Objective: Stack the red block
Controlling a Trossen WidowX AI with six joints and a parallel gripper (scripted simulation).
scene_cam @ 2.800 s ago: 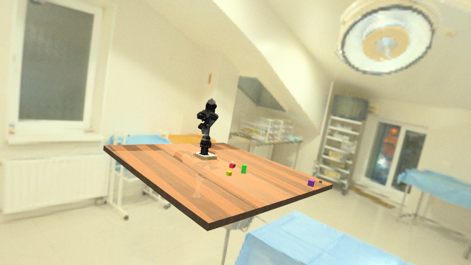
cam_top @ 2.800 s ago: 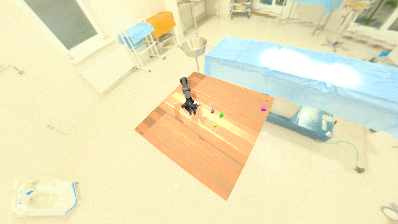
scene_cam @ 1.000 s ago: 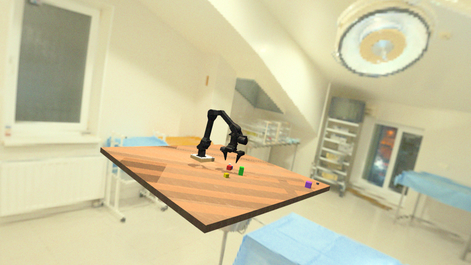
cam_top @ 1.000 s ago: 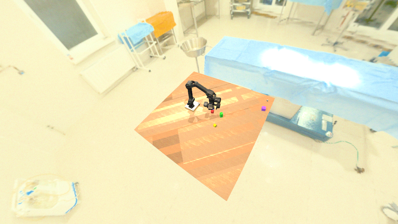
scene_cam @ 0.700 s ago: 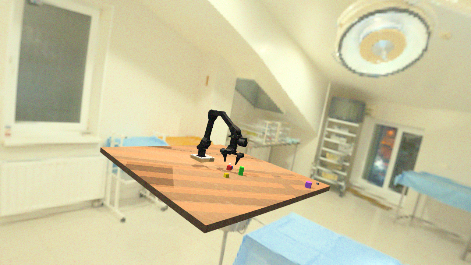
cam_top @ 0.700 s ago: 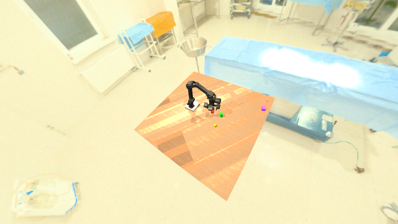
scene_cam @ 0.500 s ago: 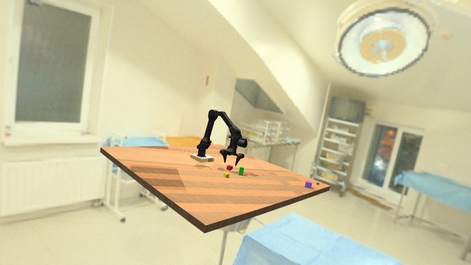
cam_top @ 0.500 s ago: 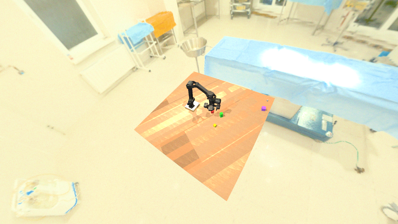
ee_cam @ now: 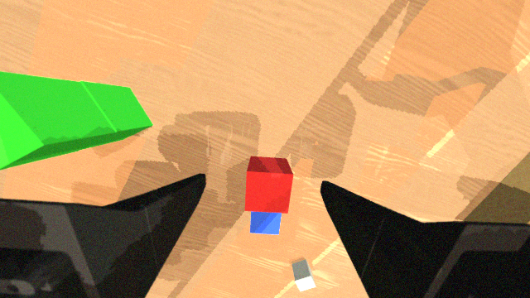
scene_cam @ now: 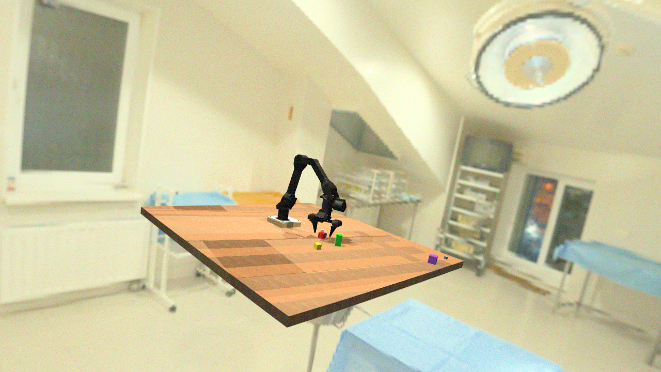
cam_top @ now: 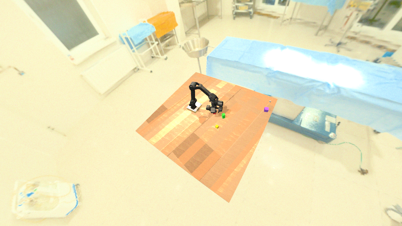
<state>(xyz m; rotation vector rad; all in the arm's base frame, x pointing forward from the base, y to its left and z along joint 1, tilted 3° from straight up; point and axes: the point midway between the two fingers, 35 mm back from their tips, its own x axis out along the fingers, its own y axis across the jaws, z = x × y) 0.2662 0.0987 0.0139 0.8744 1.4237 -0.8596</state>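
The red block [scene_cam: 321,235] [ee_cam: 269,191] sits on the wooden table; in the top view only a sliver of it shows beneath the gripper. The green tower [cam_top: 223,115] [scene_cam: 339,239] [ee_cam: 79,112] stands upright beside it, at the left of the wrist view, with a seam across its side. My gripper [scene_cam: 322,234] [ee_cam: 264,182] is open and points down. Its fingertips are spread on either side of the red block in the wrist view, with nothing held. In the top view the fingertips are mostly hidden.
A blue block [ee_cam: 265,223] is right against or very near the red one. A small grey-white block [ee_cam: 303,274] lies beyond it. A yellow block [cam_top: 216,126] [scene_cam: 317,246] lies near the tower. A purple block [cam_top: 266,109] [scene_cam: 432,259] and a tiny dark block [scene_cam: 445,257] are near the table's far corner.
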